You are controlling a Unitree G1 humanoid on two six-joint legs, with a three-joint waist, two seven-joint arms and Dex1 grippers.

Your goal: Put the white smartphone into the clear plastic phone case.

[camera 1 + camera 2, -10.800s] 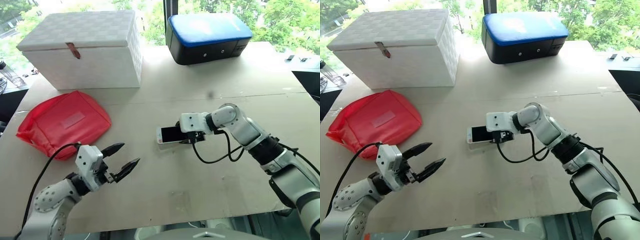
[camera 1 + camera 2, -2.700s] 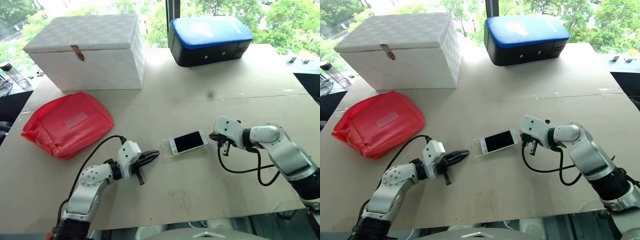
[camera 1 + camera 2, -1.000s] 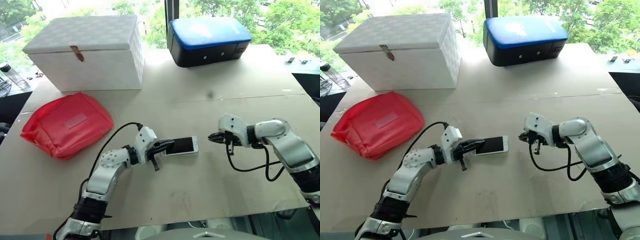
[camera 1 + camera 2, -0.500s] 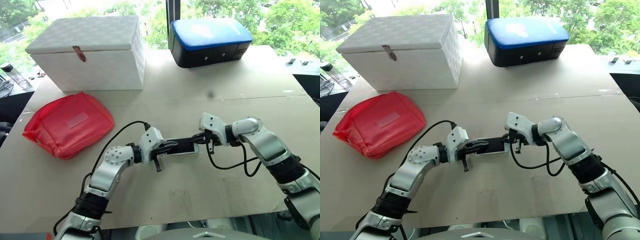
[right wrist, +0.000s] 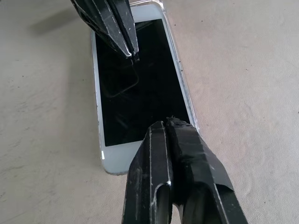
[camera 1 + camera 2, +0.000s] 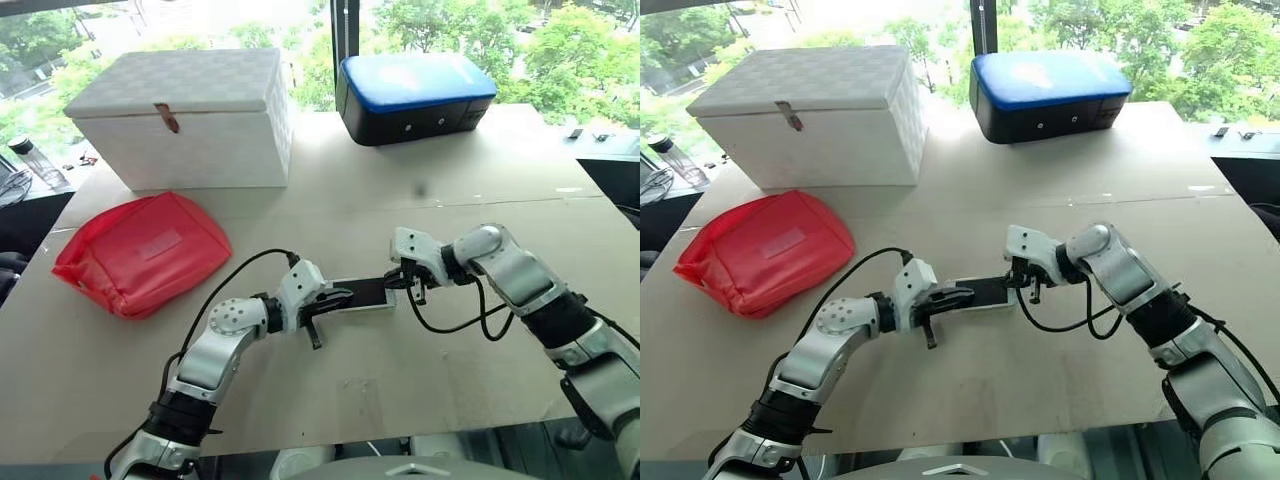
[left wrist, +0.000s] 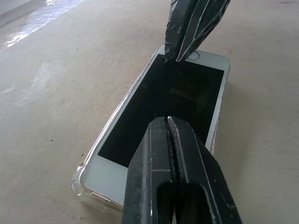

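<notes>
The white smartphone (image 6: 366, 291), dark screen up, lies flat at the middle of the table inside the clear plastic phone case (image 7: 80, 185). The case's rim shows along one long side (image 5: 185, 95) and around the phone's left end. My left gripper (image 6: 344, 295) is shut, its tips resting over the screen's left part (image 7: 167, 120). My right gripper (image 6: 391, 282) is shut too, pointing down and left, its tips (image 5: 166, 122) at the phone's right end. Each wrist view also shows the other gripper's shut tips on the far end of the screen. I cannot tell whether the phone is fully seated.
A red pouch (image 6: 143, 250) lies to the left of my left arm. At the back stand a white lidded box (image 6: 187, 115) and a blue-topped black case (image 6: 414, 84). A bottle (image 6: 31, 160) is at the far left edge. Cables trail from both wrists.
My right gripper has swung left and down from beside the phone onto its right end. The left gripper has stayed at the phone's left end. Phone and case have not moved.
</notes>
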